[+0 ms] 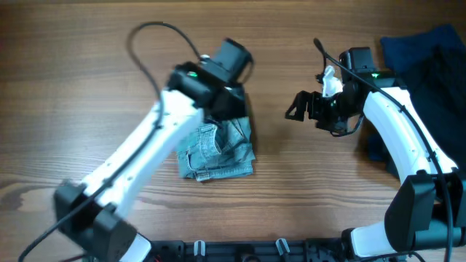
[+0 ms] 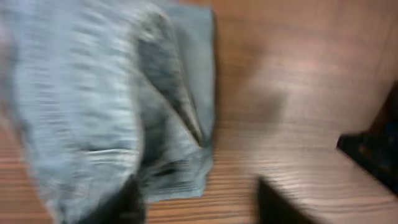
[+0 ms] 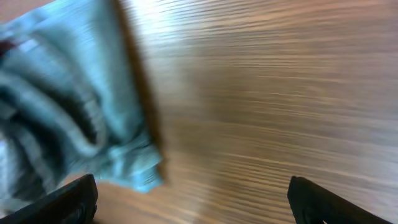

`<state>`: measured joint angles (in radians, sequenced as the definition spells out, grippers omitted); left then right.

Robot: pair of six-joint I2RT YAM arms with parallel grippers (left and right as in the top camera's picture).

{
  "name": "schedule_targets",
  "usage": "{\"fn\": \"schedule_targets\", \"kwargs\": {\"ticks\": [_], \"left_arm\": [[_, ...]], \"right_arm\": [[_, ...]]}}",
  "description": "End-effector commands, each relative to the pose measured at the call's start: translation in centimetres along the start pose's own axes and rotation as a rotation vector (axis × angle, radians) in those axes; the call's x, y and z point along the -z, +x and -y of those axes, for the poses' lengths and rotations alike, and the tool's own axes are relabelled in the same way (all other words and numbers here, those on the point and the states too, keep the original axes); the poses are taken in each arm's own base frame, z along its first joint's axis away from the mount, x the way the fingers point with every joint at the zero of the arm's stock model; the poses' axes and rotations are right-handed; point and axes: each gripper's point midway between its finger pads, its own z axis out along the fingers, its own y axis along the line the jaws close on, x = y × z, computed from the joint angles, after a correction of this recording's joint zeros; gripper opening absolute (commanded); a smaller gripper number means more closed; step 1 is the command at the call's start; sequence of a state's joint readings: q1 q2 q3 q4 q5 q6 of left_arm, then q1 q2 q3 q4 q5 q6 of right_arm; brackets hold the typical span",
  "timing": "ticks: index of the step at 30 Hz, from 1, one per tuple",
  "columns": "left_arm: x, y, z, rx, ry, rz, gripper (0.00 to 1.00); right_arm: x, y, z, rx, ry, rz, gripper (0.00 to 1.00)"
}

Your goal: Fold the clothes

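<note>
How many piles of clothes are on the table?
2. The light blue jean shorts lie folded in the middle, partly under the left arm. A dark navy fabric pile sits beside the right arm. That pile may hide more pieces.

The overhead view is lit evenly and fairly brightly from above, and only soft, short shadows are cast on the table [image 1: 73, 87] beneath the arms. The wrist end of the left arm [image 1: 145, 142] is smeared by motion, while the rest of that view is rendered reasonably sharp. The dark fabric [image 1: 429, 65] at the right edge is underexposed, so little detail is kept. Both wrist views are heavily blurred: the denim garment [image 2: 93, 93] is streaked, the wood grain is drawn into lines, and a dark shadow is seen along the garment's edge in the right wrist view.
</note>
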<state>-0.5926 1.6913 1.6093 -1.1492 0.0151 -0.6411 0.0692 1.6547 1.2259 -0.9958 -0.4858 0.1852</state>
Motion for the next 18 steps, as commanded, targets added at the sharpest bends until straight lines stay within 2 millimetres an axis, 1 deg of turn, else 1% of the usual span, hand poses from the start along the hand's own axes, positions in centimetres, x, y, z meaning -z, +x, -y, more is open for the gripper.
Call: {"fn": "schedule_targets", "kwargs": {"ticks": [1,2,4,6,8,9,11,13,15,18], "left_arm": [[7.8,-3.9,-5.1,0.109,-0.023,0.222,0.96],[8.9,-4.2,-6.6,0.146,-0.040,0.248,1.00],[11.1,-4.9,-9.9,0.242,-0.055,0.295,1.00],[13.0,-5.1,-13.3,0.345,-0.079,0.336,1.00],[14.4,-4.8,-16.1,0.426,-0.107,0.358,1.00],[14.7,-4.6,-17.0,0.452,-0.116,0.359,1.00],[15.2,-3.6,-19.5,0.530,-0.156,0.335,1.00],[15.0,-3.1,-20.5,0.558,-0.178,0.313,1.00],[14.7,-2.8,-21.0,0.573,-0.196,0.290,1.00],[14.3,-2.8,-21.1,0.575,-0.203,0.273,1.00]], "right_arm": [[0.8,0.0,-4.2,0.206,-0.201,0.012,0.99],[0.7,0.0,-4.5,0.218,-0.203,0.014,0.99],[0.4,0.0,-5.3,0.251,-0.209,0.015,0.99],[-0.1,0.3,-6.8,0.300,-0.232,0.012,0.99],[-0.7,0.7,-8.5,0.357,-0.251,0.013,0.99],[-1.0,0.8,-9.2,0.377,-0.256,0.015,0.99],[-2.0,1.0,-11.6,0.441,-0.264,0.030,1.00],[-2.7,1.0,-12.3,0.461,-0.241,0.042,1.00],[-3.5,1.5,-13.1,0.501,-0.232,0.033,1.00],[-4.8,2.2,-13.7,0.523,-0.235,0.002,1.00]]}}
